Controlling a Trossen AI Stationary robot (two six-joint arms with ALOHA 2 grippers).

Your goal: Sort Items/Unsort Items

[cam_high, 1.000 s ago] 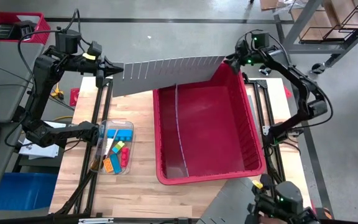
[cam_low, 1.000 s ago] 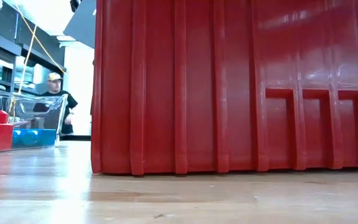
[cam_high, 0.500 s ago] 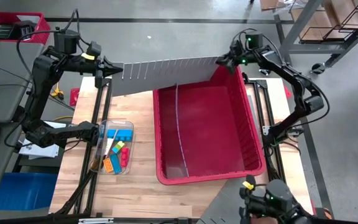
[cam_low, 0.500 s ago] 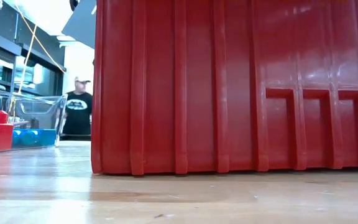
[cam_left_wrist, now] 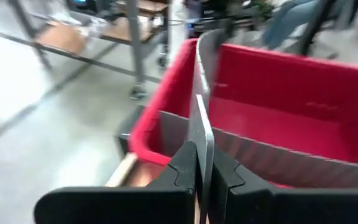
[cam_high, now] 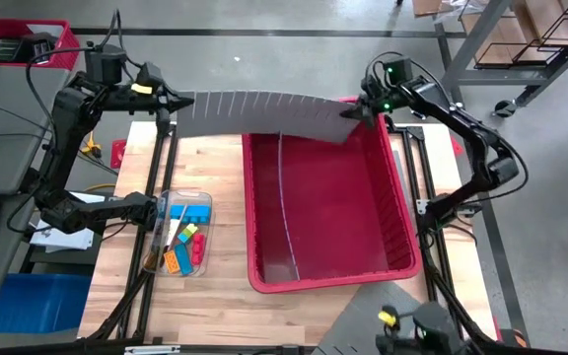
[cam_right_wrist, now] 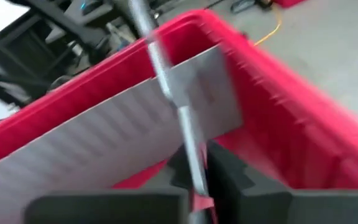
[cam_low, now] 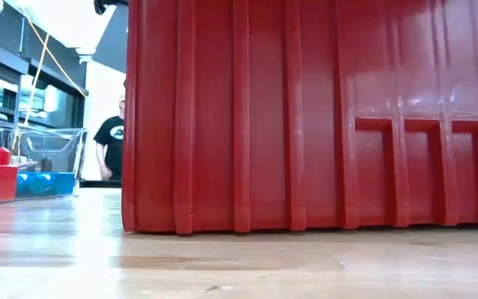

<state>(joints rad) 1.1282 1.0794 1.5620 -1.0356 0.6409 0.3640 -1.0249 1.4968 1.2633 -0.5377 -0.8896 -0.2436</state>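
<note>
Both end effectors, left [cam_high: 173, 102] and right [cam_high: 355, 110], pinching grey divider panel [cam_high: 264, 115] ends above red bin [cam_high: 402, 212]; risks bowing, slipping out.

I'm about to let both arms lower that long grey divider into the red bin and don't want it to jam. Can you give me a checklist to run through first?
1. Left gripper shut on the divider's end: ok.
2. Right gripper shut on the other end: ok; its fingers pinch the panel edge.
3. Divider straight and level: not ok; it bows and twists between the arms.
4. Divider over the red bin: not ok; its left end sticks out past the bin wall.
5. Bin floor free of loose items: ok; only a thin divider stands inside.
6. Clear tray of blocks out of the way: ok.
</note>
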